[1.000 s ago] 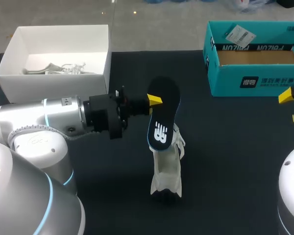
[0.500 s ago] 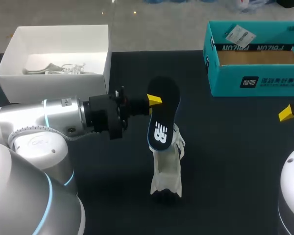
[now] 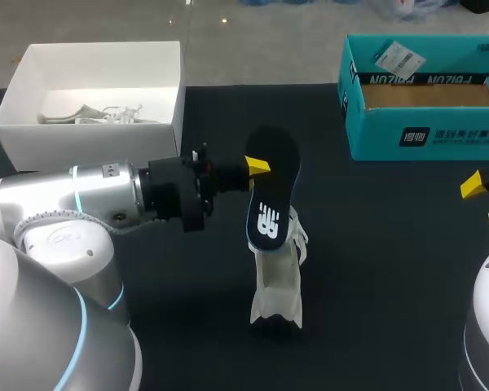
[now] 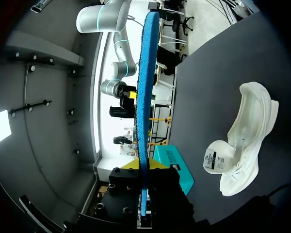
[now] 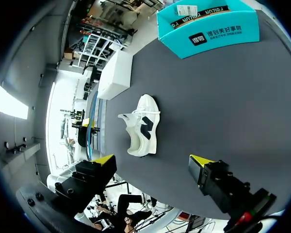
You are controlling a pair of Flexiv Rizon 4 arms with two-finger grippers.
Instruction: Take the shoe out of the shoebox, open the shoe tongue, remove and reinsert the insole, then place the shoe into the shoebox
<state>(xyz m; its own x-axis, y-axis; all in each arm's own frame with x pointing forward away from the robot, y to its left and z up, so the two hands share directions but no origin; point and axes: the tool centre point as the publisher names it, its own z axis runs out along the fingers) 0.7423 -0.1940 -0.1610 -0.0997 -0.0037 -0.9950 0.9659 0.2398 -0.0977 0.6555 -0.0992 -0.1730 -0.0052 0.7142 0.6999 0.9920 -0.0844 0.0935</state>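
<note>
My left gripper [image 3: 257, 168] is shut on the insole [image 3: 271, 189], which is black on top with a white logo and hangs over the middle of the table. In the left wrist view the insole [image 4: 146, 92] shows edge-on, blue, pinched between the fingers of that gripper [image 4: 144, 167]. The white shoe [image 3: 279, 281] lies on the black tabletop just below and nearer than the insole, apart from both grippers; it also shows as the shoe [image 4: 243, 141] and the shoe [image 5: 143, 125]. My right gripper [image 3: 485, 202] stands open at the right edge, its own view showing the gripper [image 5: 152, 162] empty.
The teal shoebox [image 3: 424, 130] stands open at the back right, its inside bare; it also shows as the shoebox [image 5: 208, 29]. A white box [image 3: 90, 134] with white paper inside sits at the back left. The black table [image 3: 375, 269] spreads between shoe and right gripper.
My right gripper has shifted a little toward the near side at the right edge. The left arm, the insole and the shoe have not moved.
</note>
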